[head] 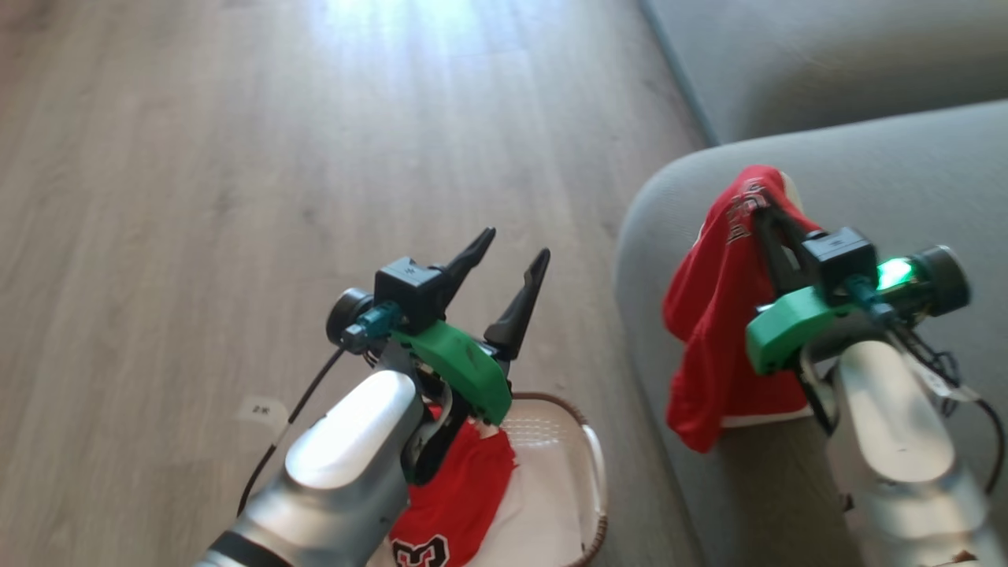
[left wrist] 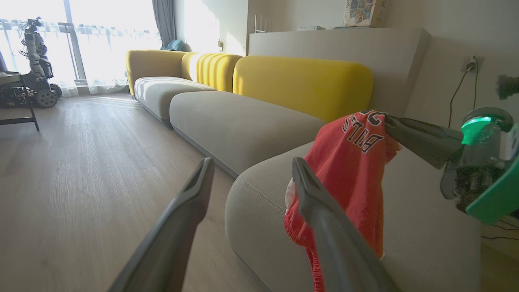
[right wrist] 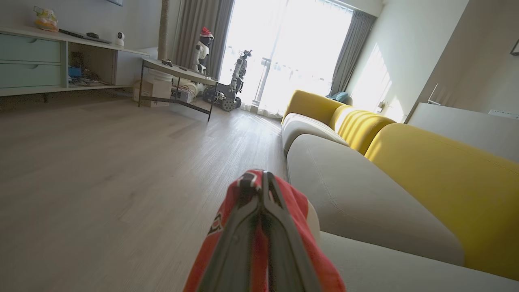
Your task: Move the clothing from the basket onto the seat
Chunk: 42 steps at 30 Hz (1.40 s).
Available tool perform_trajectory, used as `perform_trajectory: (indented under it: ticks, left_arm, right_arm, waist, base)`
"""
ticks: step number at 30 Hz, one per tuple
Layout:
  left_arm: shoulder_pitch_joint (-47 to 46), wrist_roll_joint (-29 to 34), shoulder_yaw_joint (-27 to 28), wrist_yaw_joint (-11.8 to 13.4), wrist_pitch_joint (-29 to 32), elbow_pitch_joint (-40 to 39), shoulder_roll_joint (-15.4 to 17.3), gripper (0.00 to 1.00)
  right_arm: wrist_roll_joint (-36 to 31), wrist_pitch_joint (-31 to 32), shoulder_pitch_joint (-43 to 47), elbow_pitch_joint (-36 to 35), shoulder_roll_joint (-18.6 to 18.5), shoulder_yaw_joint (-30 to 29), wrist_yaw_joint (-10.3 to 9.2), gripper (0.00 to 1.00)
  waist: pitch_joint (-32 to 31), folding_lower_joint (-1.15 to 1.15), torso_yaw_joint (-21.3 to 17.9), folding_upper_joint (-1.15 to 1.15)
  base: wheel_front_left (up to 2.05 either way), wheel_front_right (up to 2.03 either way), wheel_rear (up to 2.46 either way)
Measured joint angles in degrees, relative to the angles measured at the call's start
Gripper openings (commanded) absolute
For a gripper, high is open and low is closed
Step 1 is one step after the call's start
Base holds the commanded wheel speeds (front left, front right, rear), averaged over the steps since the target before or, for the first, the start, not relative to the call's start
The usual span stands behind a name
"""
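1. The basket (head: 596, 465) sits on the floor (head: 236, 157) beside the seat (head: 882, 157), with 1 red jersey (head: 461, 492) inside.
2. The left gripper (head: 516, 244) hovers above the basket, fingers spread apart and empty.
3. The right gripper (head: 762, 203) is clamped on another jersey (head: 713, 315), which hangs at the seat's rounded edge.

Soft red cloth jersey (head: 713, 315), matt grey fabric seat (head: 890, 157), perforated white plastic basket (head: 551, 449), wood-grain floor (head: 197, 157).

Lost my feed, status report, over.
Right gripper shut on red jersey, dangling over seat edge. Left gripper open, empty, above basket. Second jersey in basket. Nothing blocking.
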Motion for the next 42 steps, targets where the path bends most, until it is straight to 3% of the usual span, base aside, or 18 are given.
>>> perform_trajectory:
  ticks: [14,23,32,42]
  left_arm:
    - [1.2,-0.6,-2.1,-0.4,-1.5,1.1,-0.4,1.00]
    - [1.0,-1.0,-2.9,-0.4,-2.0,2.1,-0.5,1.00]
    - [0.7,-1.0,-4.1,-0.2,-2.5,2.2,-0.4,1.00]
    - [-2.1,0.7,-5.8,0.8,-3.0,-0.7,-0.4,1.00]
  right_arm:
    - [-0.8,0.2,-3.4,-0.5,-2.7,-2.5,0.00,0.00]
    - [1.2,2.4,-5.9,-0.5,-3.0,2.9,0.00,0.00]
    - [8.1,7.2,-17.7,2.6,-7.0,7.3,0.00,0.00]
    - [11.3,12.2,-38.7,8.3,-16.1,9.1,0.01,0.00]
  waist:
    - [1.7,0.00,-12.1,0.00]
    - [4.8,0.00,-17.6,0.00]
    - [7.2,0.00,-15.1,0.00]
    - [12.1,0.00,-8.3,0.00]
  base:
    - [0.00,0.00,0.00]
    - [0.00,0.00,0.00]
    - [0.00,0.00,0.00]
    - [0.00,0.00,0.00]
